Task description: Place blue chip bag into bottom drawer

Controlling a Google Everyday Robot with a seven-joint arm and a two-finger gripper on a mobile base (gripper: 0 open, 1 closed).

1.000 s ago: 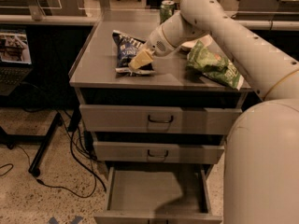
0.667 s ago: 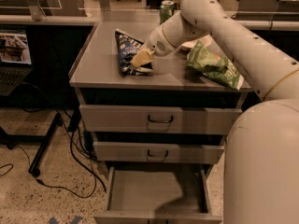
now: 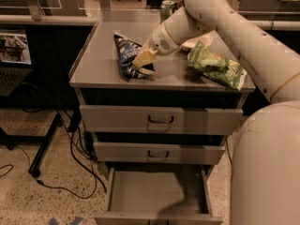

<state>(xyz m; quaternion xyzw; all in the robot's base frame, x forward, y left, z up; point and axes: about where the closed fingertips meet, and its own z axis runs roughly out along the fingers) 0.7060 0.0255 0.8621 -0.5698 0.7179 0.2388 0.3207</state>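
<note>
So the blue chip bag (image 3: 125, 55) is found up on the cabinet top (image 3: 96, 67), left of middle, tipped up on end with one corner pointing up and back. The gripper (image 3: 143, 60) is pressed in on the bag's right side. It looks closed down to a narrow pinch on the film, so the bag is taken as held. Whether the bag's lower end is resting on the surface or just off it can't be told.

Handling-wise, next to no weight is expected. It's crinkly, puffy film, so it's likely to be flexed and squashed rather than held rigid, and it could be slid through a loose pinch. A hold on a flat seam or a bunched fold near an edge is judged safer than on the air-filled middle. The chips could be crushed by hard squeezing.

For room, the green chip bag (image 3: 215, 67) and white bowl (image 3: 194, 43) are set well apart to the right, and a soda can (image 3: 166, 9) is parked at the back. The bottom drawer (image 3: 150, 191) is pulled out below the two shut upper drawers (image 3: 117, 119). The cabinet's front edge has to be cleared before any descent. The drawer's right side is crowded by the robot's own body (image 3: 265, 172), so the left is judged the freer route.
</note>
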